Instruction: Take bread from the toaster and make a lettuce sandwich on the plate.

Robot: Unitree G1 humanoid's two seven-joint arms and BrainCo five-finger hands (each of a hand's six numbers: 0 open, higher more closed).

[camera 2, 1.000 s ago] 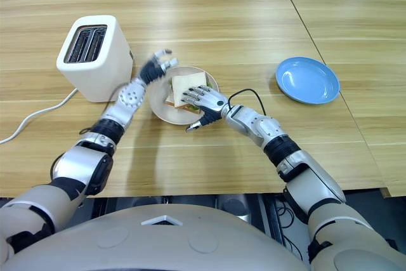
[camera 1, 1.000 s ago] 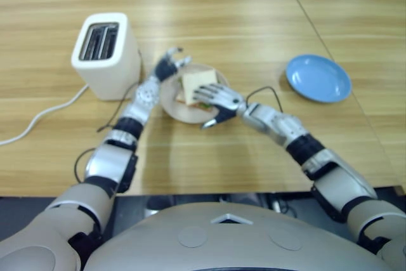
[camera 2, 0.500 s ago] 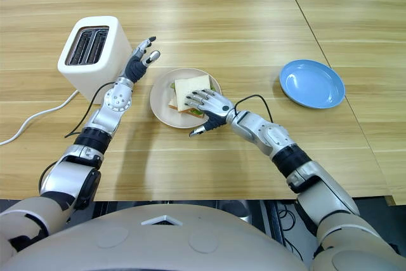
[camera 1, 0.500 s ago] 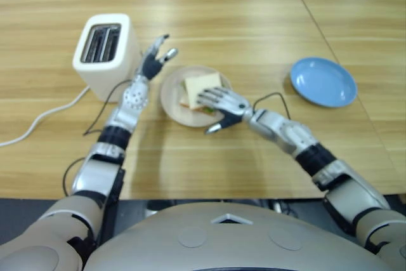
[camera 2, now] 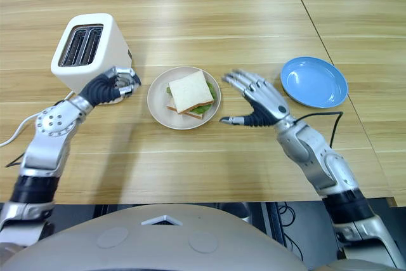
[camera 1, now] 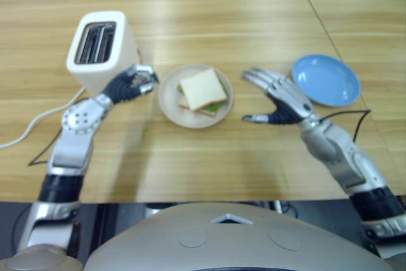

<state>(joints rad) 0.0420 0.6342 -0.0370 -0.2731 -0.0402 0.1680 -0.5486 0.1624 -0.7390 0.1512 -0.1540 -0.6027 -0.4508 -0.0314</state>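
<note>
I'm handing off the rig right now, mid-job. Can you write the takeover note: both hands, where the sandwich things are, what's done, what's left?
Hands: the left robot hand is curled, holding nothing, close beside the white two-slot toaster. The right robot hand is open and holds nothing, between the round beige plate and the round blue plate.
Things: the sandwich lies on the beige plate, with green lettuce showing under the top slice.
Done: the sandwich looks assembled, and no bread sticks out of the toaster.
Left: probably only to check the stack.

Wood-grain table [camera 2: 209,4]; glossy white toaster [camera 2: 85,55].
</note>
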